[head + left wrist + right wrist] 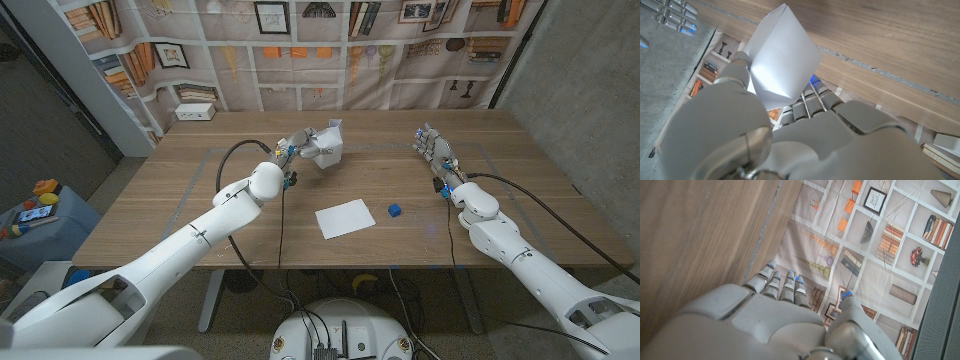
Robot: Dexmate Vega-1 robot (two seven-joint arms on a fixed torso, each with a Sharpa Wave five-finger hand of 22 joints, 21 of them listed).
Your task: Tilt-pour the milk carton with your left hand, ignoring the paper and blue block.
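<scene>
My left hand (pixel 296 148) grips the white milk carton (pixel 327 143) and holds it tilted above the far middle of the table (pixel 180 190). In the left wrist view the carton (pixel 782 57) leans at an angle between the thumb and the fingers of that hand (pixel 790 130). My right hand (pixel 433 150) stands at the far right of the table with its fingers apart and holds nothing. The right wrist view looks along the palm side of this hand (pixel 775 315), whose fingers reach past the wood toward the bookshelf backdrop.
A white sheet of paper (pixel 345 218) lies in the middle of the table, with a small blue block (pixel 395 210) just to its right. A white box (pixel 195 112) sits at the far left edge. Black cables run along both arms.
</scene>
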